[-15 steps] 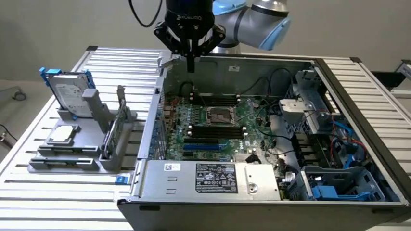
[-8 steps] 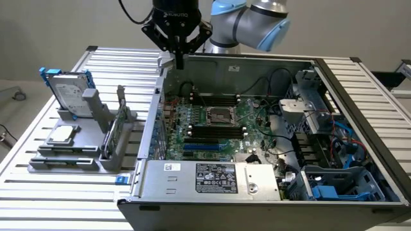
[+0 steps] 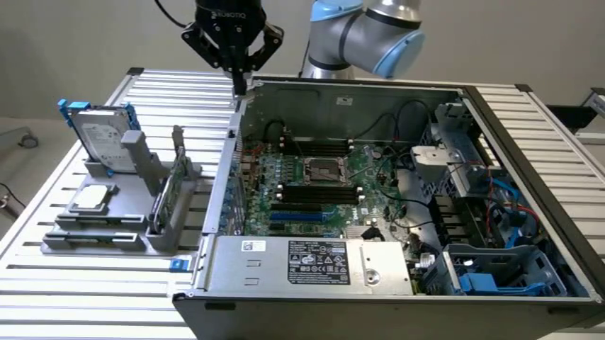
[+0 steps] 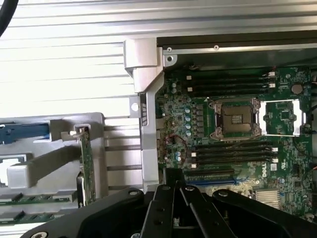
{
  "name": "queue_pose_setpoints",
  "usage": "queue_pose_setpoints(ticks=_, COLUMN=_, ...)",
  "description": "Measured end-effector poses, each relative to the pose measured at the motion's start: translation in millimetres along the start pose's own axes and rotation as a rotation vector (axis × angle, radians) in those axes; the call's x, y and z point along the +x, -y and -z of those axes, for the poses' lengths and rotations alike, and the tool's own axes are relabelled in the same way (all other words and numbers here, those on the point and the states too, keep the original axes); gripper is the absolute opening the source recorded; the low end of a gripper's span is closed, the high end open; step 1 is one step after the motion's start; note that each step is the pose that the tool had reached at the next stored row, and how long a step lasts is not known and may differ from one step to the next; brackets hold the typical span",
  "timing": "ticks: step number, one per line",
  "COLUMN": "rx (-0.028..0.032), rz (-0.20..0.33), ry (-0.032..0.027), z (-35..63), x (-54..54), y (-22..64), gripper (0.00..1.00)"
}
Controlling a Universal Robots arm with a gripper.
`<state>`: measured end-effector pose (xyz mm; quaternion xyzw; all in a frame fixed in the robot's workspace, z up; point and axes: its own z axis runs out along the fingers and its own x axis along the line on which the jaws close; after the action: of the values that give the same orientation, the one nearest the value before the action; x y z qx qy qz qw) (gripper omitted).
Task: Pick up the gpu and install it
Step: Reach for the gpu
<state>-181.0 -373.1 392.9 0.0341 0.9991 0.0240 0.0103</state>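
Jaws pressed together on nothing, the gripper (image 3: pixel 242 83) hangs above a corner of the computer case (image 3: pixel 217 212), while the gpu (image 3: pixel 170 190) stands on edge in the rack (image 3: pixel 95 241) just beside that case, so the pick-up looks unstarted and calls for opened jaws over the card's top edge.

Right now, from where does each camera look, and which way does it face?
Exterior view: off the arm, high, looking down on the open computer case and the grey holder beside it; the arm and gripper show.
Wrist view: on the wrist, looking down past the shut fingers at the motherboard.
Shared: motherboard, and the gpu standing on edge in the holder.
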Motion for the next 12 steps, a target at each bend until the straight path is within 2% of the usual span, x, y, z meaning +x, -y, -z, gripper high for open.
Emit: queue_pose_setpoints(ticks=12, rx=0.0026, rz=0.001, ry=0.0001, z=-2.1, x=52.1, y=-19.2, gripper=0.11)
